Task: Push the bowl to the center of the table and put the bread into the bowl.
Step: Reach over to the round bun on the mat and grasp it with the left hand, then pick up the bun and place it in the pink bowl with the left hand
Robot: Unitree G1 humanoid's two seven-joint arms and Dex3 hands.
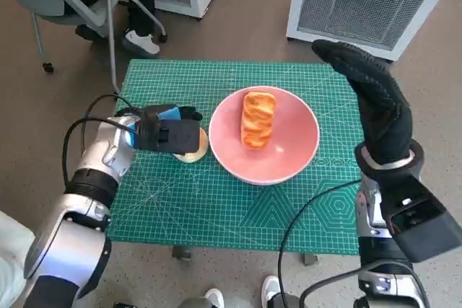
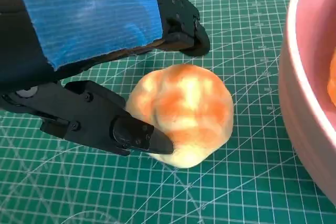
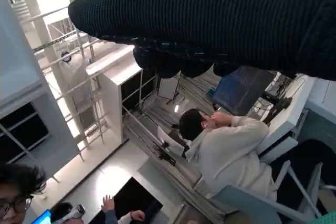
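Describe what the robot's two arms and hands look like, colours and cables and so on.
Both forearms are pale silver-grey with black joint rings and looping black cables. The left hand is black hard plastic with blue tape over its back. The right hand wears a black knitted glove above a boxy black wrist housing.

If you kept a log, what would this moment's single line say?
pink bowl: mid-table, holds long glazed loaf | left hand: fingers around small round bun on green mat | right hand: raised, empty

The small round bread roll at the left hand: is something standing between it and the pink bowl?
Nothing visible does. The small round bread roll lies on the green cutting mat at the left hand, beside the pink bowl. Only the bowl's rim must be cleared; a long loaf already lies inside.
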